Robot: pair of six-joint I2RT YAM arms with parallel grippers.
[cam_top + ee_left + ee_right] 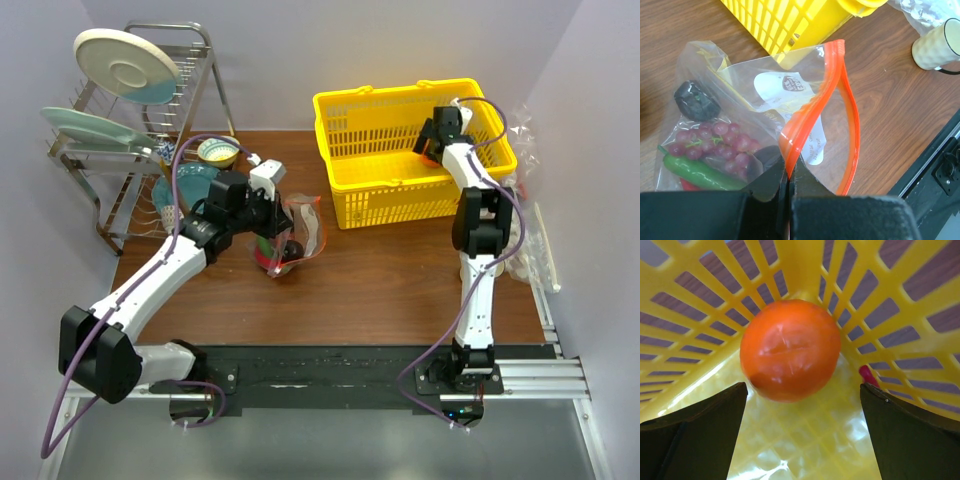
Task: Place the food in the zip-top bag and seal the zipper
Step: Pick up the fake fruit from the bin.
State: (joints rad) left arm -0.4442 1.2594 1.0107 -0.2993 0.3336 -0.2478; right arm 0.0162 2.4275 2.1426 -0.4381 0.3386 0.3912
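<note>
Nearby, yellow basket (380, 195) walls corner orange (790, 350); left claw (790, 176) pinches zipper (812, 107).

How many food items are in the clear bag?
At least 5: dark round fruit uppermost in the left wrist view, grapes below it, another dark round item beside them, green vegetable lowest. A red bit beneath is the fifth.

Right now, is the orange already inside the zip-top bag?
No, the orange lies in a corner of the yellow basket.
</note>
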